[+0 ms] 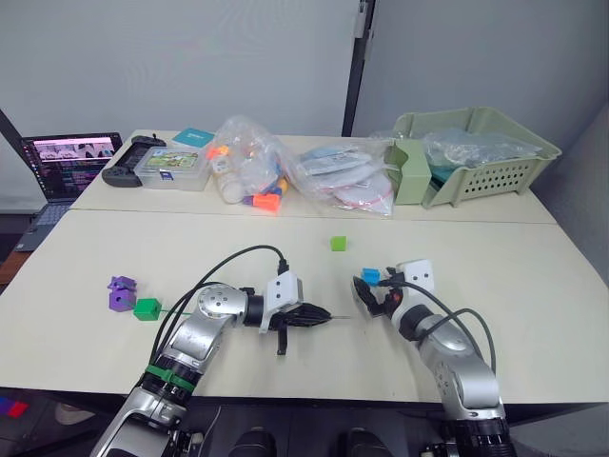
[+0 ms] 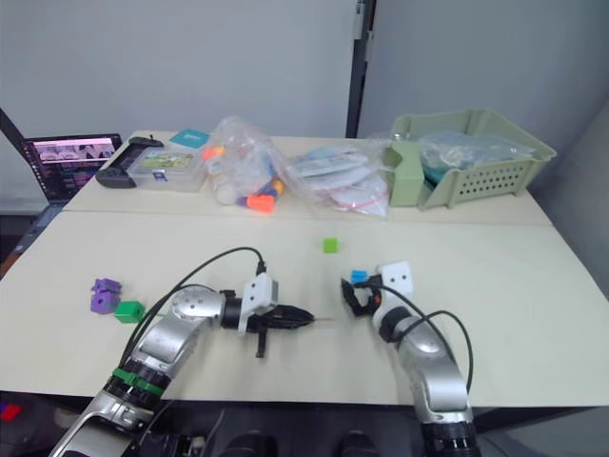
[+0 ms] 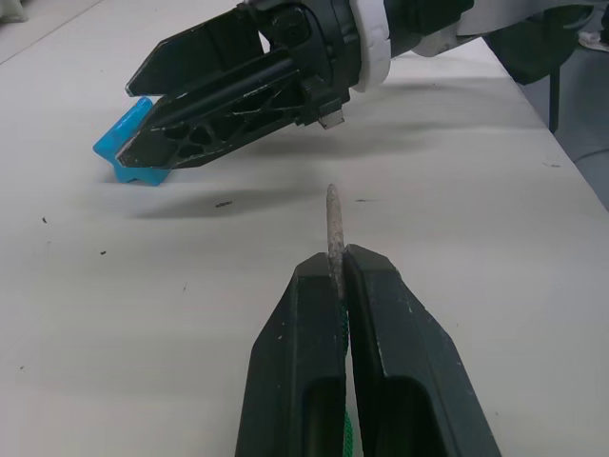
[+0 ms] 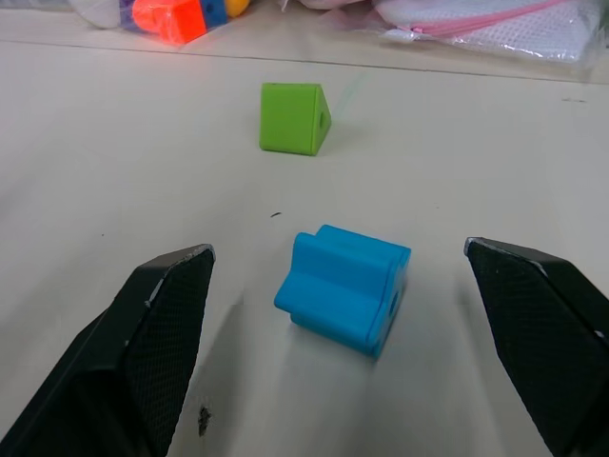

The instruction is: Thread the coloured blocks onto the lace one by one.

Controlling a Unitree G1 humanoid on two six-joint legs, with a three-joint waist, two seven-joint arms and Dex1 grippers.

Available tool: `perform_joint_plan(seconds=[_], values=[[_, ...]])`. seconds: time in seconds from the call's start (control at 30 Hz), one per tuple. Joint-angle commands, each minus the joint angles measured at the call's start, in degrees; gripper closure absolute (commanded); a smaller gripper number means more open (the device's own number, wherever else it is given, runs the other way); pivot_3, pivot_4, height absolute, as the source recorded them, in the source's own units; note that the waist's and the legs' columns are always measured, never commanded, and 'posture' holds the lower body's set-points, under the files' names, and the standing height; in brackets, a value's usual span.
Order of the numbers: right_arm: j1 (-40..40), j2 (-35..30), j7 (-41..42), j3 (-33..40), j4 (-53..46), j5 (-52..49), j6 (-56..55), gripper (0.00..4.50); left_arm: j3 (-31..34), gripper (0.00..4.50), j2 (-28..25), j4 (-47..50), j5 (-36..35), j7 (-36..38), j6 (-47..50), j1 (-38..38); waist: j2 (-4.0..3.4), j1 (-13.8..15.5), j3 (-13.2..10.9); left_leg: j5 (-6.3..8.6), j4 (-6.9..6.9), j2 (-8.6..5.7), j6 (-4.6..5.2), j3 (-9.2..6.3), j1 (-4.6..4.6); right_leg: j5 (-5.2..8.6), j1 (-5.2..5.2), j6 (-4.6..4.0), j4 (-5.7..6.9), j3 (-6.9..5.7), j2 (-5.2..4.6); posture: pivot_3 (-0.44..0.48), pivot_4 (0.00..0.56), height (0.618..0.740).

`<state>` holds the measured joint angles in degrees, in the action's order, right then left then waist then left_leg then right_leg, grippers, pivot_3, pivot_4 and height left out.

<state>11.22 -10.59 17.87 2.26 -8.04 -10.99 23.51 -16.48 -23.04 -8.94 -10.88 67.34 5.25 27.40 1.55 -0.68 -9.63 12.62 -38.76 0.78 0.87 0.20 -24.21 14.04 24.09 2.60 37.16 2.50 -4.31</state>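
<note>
Progress: you have dark green and purple blocks threaded | left gripper (image 3: 338, 271) clenched on lace (image 3: 332, 227) tip | right gripper (image 4: 347, 314) spread around blue block (image 4: 344, 288) | light green block (image 1: 338, 244) beyond blue; dark green block (image 1: 147, 308) and purple blocks (image 1: 121, 293) well left of blue.

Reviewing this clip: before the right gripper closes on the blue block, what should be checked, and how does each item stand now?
1. Left gripper shut on the lace, pale tip sticking out past the fingers: ok.
2. Right gripper open, a finger on each side of the blue block: ok.
3. Blue block resting on the table, not yet gripped: ok.
4. Blue block's hole visible on one face: ok; lined up with the tip: cannot tell.
5. Light green block well apart from the right gripper: ok.
</note>
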Motion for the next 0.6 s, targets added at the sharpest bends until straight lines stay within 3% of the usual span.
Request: perform_joint_plan(seconds=[0.03, 0.33, 0.37, 0.6], values=[[2.4, 0.25, -1.53, 0.46, 1.37, 0.79, -2.16, 0.05, 0.3, 4.5, -0.12, 1.73, -0.39, 0.1, -0.06, 0.94, 0.0, -0.09, 0.0, 0.0, 0.0, 0.01, 0.0, 0.0, 0.0, 0.0, 0.02, 0.0, 0.01, 0.0, 0.0, 0.0, 0.15, 0.74], [5.12, 1.23, -3.36, -0.43, 6.22, 1.89, -2.93, 0.05, 0.21, 4.5, -0.35, 1.85, -0.12, -0.08, -0.06, 0.94, 0.0, -0.06, 0.0, 0.0, 0.02, -0.01, 0.0, 0.0, -0.01, 0.0, 0.02, 0.0, 0.01, 0.0, -0.02, 0.0, 0.15, 0.74], [5.16, 1.35, -3.41, -0.49, 6.36, 1.83, -2.81, 0.58, 0.17, 4.5, -0.4, 1.84, -0.08, -0.07, -0.09, 0.95, 0.0, -0.07, 0.0, 0.0, 0.02, -0.01, 0.0, 0.0, -0.01, 0.0, 0.02, 0.0, 0.01, 0.0, -0.01, 0.0, 0.15, 0.74], [4.54, 2.02, -4.56, 0.58, 4.77, 0.75, -1.77, 2.89, -0.08, 4.5, -0.32, 1.88, 0.02, -0.04, -0.08, 0.86, -0.01, -0.1, 0.0, 0.0, 0.03, 0.0, 0.0, -0.01, -0.01, 0.0, 0.03, 0.0, 0.02, 0.0, 0.0, 0.0, 0.15, 0.74]])
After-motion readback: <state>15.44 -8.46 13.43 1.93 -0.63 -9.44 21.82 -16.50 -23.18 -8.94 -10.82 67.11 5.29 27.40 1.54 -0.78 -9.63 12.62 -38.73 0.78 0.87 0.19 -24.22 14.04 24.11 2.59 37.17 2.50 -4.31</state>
